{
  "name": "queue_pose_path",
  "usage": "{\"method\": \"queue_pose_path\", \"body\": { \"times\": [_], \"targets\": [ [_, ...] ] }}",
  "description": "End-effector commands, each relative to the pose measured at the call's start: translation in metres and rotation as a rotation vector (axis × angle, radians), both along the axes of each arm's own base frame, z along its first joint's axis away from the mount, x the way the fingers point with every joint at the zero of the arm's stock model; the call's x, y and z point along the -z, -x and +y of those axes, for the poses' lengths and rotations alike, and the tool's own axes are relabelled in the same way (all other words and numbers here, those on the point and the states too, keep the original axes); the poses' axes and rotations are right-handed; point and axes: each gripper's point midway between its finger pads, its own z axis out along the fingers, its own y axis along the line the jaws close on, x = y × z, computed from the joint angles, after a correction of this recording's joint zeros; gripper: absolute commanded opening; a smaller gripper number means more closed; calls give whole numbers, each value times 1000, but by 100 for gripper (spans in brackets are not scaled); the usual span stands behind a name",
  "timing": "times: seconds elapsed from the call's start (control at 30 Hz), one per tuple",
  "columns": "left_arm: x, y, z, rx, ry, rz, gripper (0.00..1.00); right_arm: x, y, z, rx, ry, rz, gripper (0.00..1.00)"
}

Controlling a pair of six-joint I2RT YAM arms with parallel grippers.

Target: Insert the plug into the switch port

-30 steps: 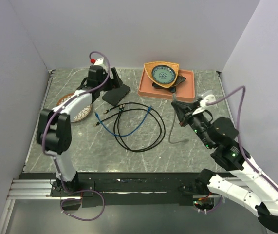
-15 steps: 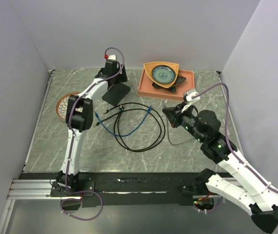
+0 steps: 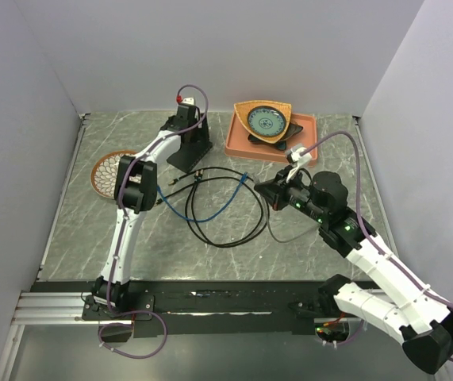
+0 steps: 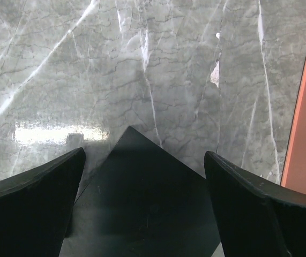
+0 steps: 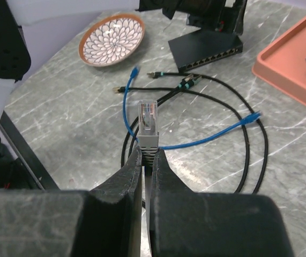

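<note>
The flat black switch box (image 3: 186, 155) lies at the back of the table, left of centre. Its row of switch ports (image 5: 213, 57) runs along the edge that faces the right wrist view. My left gripper (image 3: 191, 141) hangs open over the box, and its two dark fingers (image 4: 35, 198) stand either side of the box's top (image 4: 142, 209) without touching it. Over the cable loops, my right gripper (image 5: 147, 152) is shut on the grey boot of the plug (image 5: 148, 122). The clear tip of the plug points toward the box, about a third of the table's width away.
A blue cable (image 5: 195, 142) and looped black cables (image 3: 234, 230) lie between plug and box. The plug's grey cable (image 3: 278, 232) trails on the table. An orange tray (image 3: 309, 143) holding a bowl stands back right. A patterned plate (image 3: 107, 171) sits left.
The left arm has come down to the black box, the gripper still open. My right gripper has carried the plug left, toward the cables.
</note>
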Motion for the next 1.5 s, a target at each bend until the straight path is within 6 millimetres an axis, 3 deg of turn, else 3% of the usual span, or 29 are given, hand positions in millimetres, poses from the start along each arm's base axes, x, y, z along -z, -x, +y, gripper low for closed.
{"method": "queue_pose_path", "body": {
  "times": [0.0,0.03,0.1,0.13,0.17,0.23,0.3,0.33,0.4,0.57,0.6,0.7,0.9,0.93,1.0,1.03,1.1,1.13,1.33,1.37,1.43,1.47],
  "targets": [
    [12,33,-2,35,5,122,98,-3,2,6,-36,-28,4,0],
    [24,44,-2,37,16,158,97,-2,2,6,-36,-26,6,0],
    [14,50,-3,34,38,153,97,1,3,8,-50,-23,16,0],
    [25,62,-2,33,48,187,96,2,4,9,-55,-25,21,0],
    [13,61,-3,32,62,161,96,5,3,9,-57,-19,29,0],
    [22,77,-2,37,76,195,95,8,5,11,-71,-16,41,0],
    [9,81,-5,49,98,173,94,14,5,13,-79,-11,59,0],
    [17,91,-4,54,97,193,94,15,5,14,-85,-12,64,0],
    [7,96,-7,68,100,172,94,20,5,16,-92,-9,77,0],
    [14,125,-11,82,96,216,94,31,8,23,-132,3,118,0],
    [24,137,-11,87,104,245,94,33,8,23,-134,3,123,0],
    [21,145,-9,74,125,225,95,38,7,25,-136,9,137,0],
    [-29,132,-6,70,120,100,98,41,6,24,-129,22,149,0],
    [-52,132,-6,72,132,54,99,41,6,23,-123,24,146,0],
    [-67,138,-3,73,146,15,99,38,4,18,-95,23,131,0],
    [-92,143,-3,82,163,-35,99,38,4,16,-84,23,134,0],
    [-93,158,-1,88,168,-38,99,36,2,11,-54,24,124,0],
    [-106,166,-4,103,179,-56,99,36,2,10,-50,29,124,0],
    [-80,226,-9,126,128,55,97,39,-1,9,-44,44,135,0],
    [-67,238,-5,113,114,85,97,39,-1,9,-42,44,135,0],
    [-68,253,-4,102,107,86,97,39,-2,8,-37,42,137,0],
    [-57,262,3,78,93,106,97,39,-2,8,-37,41,135,0]
  ]
}}
